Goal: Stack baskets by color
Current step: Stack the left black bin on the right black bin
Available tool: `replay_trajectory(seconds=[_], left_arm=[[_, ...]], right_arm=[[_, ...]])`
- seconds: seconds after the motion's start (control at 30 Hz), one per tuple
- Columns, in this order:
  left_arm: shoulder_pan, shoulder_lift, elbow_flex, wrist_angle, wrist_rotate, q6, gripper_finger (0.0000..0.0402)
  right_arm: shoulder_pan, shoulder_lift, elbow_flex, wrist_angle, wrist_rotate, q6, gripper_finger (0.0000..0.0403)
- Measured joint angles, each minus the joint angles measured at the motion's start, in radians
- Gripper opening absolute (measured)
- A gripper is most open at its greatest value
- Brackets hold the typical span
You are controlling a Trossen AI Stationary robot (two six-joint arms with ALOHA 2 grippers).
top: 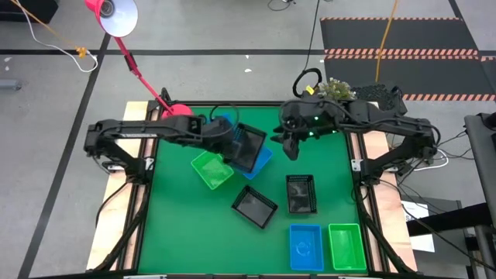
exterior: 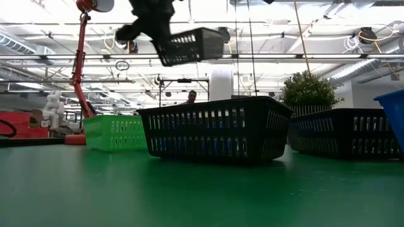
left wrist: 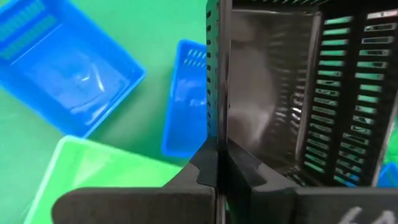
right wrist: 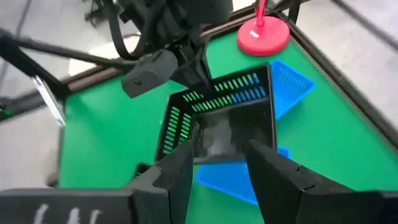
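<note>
My left gripper (top: 229, 142) is shut on a black basket (top: 249, 147) and holds it in the air over the far middle of the table, above two blue baskets (top: 262, 161). Beside them a green basket (top: 211, 170) rests on its base. Two more black baskets (top: 254, 207) (top: 301, 194) stand mid-table. A blue basket (top: 305, 246) and a green basket (top: 346, 246) stand at the near edge. My right gripper (right wrist: 217, 169) hangs open in the air, right of the held basket, with nothing between its fingers. My left gripper pinches one side wall of the black basket (left wrist: 217, 118) at its rim, with one finger inside the basket and one outside. The fingers slant down from the table's left. The basket (exterior: 189, 45) hangs lifted clear of everything, tilted, with its open side turned partly sideways.
A pink lamp base (top: 180, 111) with its red arm stands at the table's far left corner. A potted plant (top: 335, 89) sits behind the far edge. Bare green mat (top: 186, 232) lies at the near left.
</note>
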Motion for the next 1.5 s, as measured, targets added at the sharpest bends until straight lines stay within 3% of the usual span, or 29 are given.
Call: replay_trajectory(seconds=[0.23,0.43,0.9,1.07,1.5], left_arm=[[0.001,0.045,0.000,0.089,0.036,0.015,0.0009],[0.001,0.042,0.001,0.105,0.037,-0.021,0.0010],[-0.006,0.041,0.001,0.106,0.062,-0.063,0.0010],[-0.007,0.041,0.001,0.106,0.063,-0.088,0.0010],[-0.007,0.041,0.001,0.106,0.086,-0.114,0.0010]], right_arm=[[-0.008,0.048,0.000,-0.035,0.137,-0.200,0.0155],[-0.051,0.120,0.000,-0.079,0.055,-0.222,0.0168],[-0.107,0.162,-0.020,-0.023,0.041,-0.298,0.0169],[-0.133,0.164,-0.076,-0.010,-0.071,-0.294,0.0168],[-0.138,0.164,-0.102,0.070,-0.081,-0.324,0.0102]])
